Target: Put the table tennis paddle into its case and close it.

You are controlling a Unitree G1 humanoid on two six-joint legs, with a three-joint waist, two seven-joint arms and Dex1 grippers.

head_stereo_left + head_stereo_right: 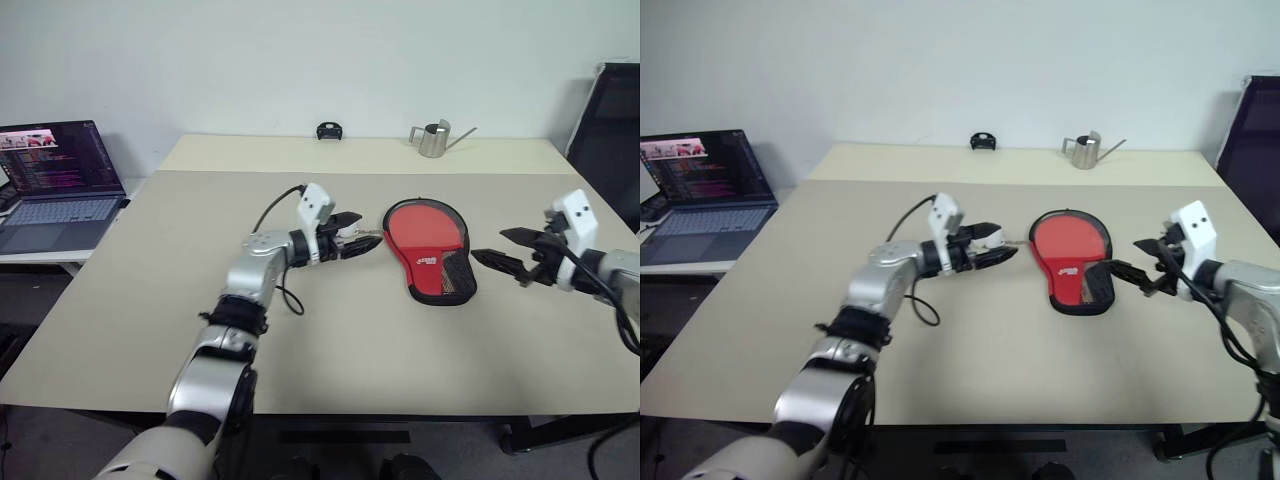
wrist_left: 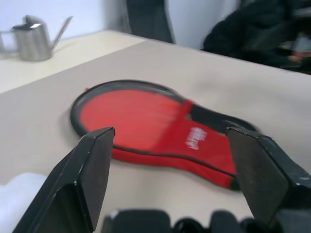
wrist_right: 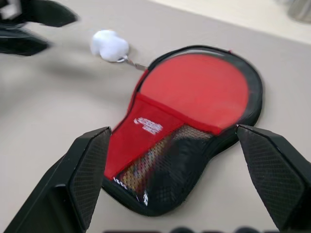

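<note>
The case point(image 1: 432, 250) lies flat on the table point(image 1: 150, 300), round end away from me. A black rim frames a smooth round red face point(image 3: 199, 87), which looks like the table tennis paddle's. A red logo panel and a black mesh pocket point(image 3: 165, 170) cover the narrow end. A white charm point(image 3: 109, 45) on a short chain lies at the case's edge. My left gripper point(image 1: 365, 238) is open just left of the case, fingertips near that charm. My right gripper point(image 1: 490, 245) is open just right of the narrow end. Neither holds anything.
An open laptop point(image 1: 60, 180) sits on a side desk at the far left. On the back table stand a metal watering can point(image 1: 435, 138) and a small black object point(image 1: 329, 130). A black chair point(image 1: 612, 130) is at the right.
</note>
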